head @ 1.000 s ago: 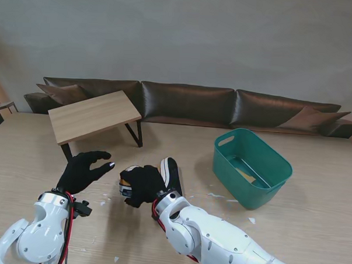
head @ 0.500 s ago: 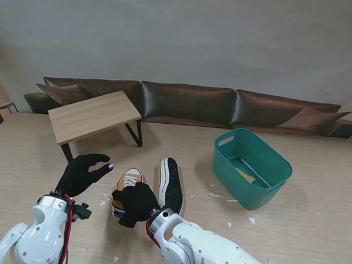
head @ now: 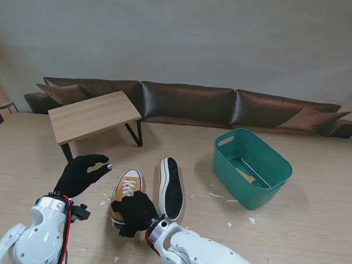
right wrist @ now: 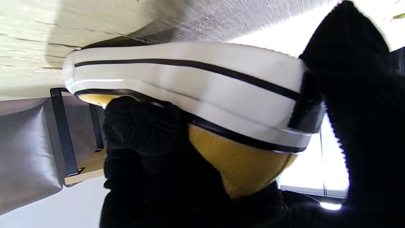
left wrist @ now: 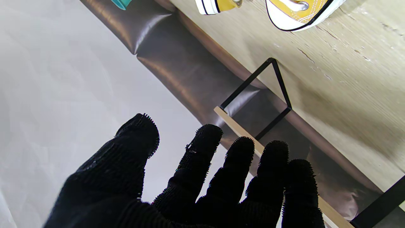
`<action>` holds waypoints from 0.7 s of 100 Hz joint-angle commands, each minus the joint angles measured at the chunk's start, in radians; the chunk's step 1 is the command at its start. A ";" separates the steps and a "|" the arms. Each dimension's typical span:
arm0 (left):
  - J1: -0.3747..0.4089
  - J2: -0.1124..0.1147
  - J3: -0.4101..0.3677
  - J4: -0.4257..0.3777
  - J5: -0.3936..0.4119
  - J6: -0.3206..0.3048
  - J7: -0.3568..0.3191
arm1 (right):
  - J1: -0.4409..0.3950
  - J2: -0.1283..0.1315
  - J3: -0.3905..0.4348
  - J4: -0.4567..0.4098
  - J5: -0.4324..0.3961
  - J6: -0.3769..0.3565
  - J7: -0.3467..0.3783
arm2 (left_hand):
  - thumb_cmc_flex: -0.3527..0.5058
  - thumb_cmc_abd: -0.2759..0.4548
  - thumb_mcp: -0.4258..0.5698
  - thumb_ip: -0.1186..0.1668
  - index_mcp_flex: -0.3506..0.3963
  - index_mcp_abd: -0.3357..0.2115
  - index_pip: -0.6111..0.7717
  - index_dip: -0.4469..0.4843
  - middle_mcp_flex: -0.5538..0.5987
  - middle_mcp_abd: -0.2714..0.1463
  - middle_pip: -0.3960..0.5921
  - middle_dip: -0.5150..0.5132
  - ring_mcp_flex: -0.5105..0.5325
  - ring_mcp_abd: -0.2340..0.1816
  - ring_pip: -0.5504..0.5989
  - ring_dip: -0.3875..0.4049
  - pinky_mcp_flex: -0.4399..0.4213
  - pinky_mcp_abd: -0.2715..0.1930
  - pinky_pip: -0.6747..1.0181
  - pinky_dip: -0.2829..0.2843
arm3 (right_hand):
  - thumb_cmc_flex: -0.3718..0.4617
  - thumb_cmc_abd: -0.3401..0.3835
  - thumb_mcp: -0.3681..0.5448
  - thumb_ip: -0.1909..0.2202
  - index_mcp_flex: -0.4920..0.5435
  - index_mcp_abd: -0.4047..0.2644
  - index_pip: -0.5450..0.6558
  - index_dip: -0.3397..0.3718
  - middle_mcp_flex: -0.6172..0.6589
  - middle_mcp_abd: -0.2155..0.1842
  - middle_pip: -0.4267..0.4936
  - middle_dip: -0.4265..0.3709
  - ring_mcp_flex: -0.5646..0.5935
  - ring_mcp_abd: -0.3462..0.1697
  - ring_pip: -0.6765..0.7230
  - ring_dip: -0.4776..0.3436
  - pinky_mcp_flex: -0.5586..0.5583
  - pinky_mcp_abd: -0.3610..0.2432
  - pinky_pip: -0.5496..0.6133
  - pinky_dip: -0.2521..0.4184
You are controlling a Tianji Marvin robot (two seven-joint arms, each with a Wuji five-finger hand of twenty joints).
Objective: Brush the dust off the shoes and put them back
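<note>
green basket (head: 277, 171): flat yellowish item inside | right hand (head: 136, 212): gripping shoe (head: 126, 191)

Right hand (head: 136, 211) and shoe (head: 126, 191) nearer me

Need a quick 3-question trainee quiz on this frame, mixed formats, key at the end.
1. True or false: the right hand grips the heel of the upright yellow shoe.
2. How does the second shoe lie? A) upright B) on its side, black sole showing C) inside the green basket
3. Fill in: the left hand is ____, holding nothing.

Key: 1 true; 2 B; 3 open
</note>
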 commanded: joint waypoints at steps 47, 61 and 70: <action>0.005 -0.003 0.006 -0.004 -0.013 0.004 -0.031 | -0.026 0.018 -0.029 0.002 -0.004 -0.025 0.082 | 0.000 0.053 -0.023 0.026 0.014 0.011 -0.011 0.006 0.004 0.014 0.003 0.011 -0.043 0.030 0.005 0.008 -0.020 -0.017 0.051 0.006 | 0.022 0.237 0.256 0.184 -0.095 -0.065 -0.324 0.162 -0.145 -0.240 0.011 -0.161 -0.105 -0.135 -0.471 -0.094 -0.054 0.006 -0.141 -0.065; 0.007 -0.002 0.005 -0.004 -0.013 0.003 -0.033 | -0.030 0.028 -0.026 -0.019 -0.007 -0.020 0.097 | 0.000 0.054 -0.026 0.026 0.014 0.011 -0.011 0.006 0.004 0.013 0.003 0.011 -0.043 0.029 0.005 0.008 -0.020 -0.017 0.052 0.005 | -0.004 0.252 0.257 0.230 -0.115 -0.049 -0.358 0.186 -0.180 -0.240 0.025 -0.189 -0.126 -0.132 -0.478 -0.099 -0.077 0.007 -0.140 -0.072; 0.007 -0.002 0.006 -0.004 -0.014 0.004 -0.034 | -0.029 0.031 -0.023 -0.027 -0.013 -0.019 0.094 | 0.001 0.054 -0.027 0.026 0.013 0.011 -0.012 0.006 0.006 0.014 0.004 0.011 -0.042 0.031 0.005 0.009 -0.021 -0.018 0.051 0.005 | -0.037 0.258 0.252 0.309 -0.130 -0.059 -0.407 0.260 -0.202 -0.244 0.028 -0.224 -0.147 -0.128 -0.486 -0.110 -0.097 0.007 -0.148 -0.083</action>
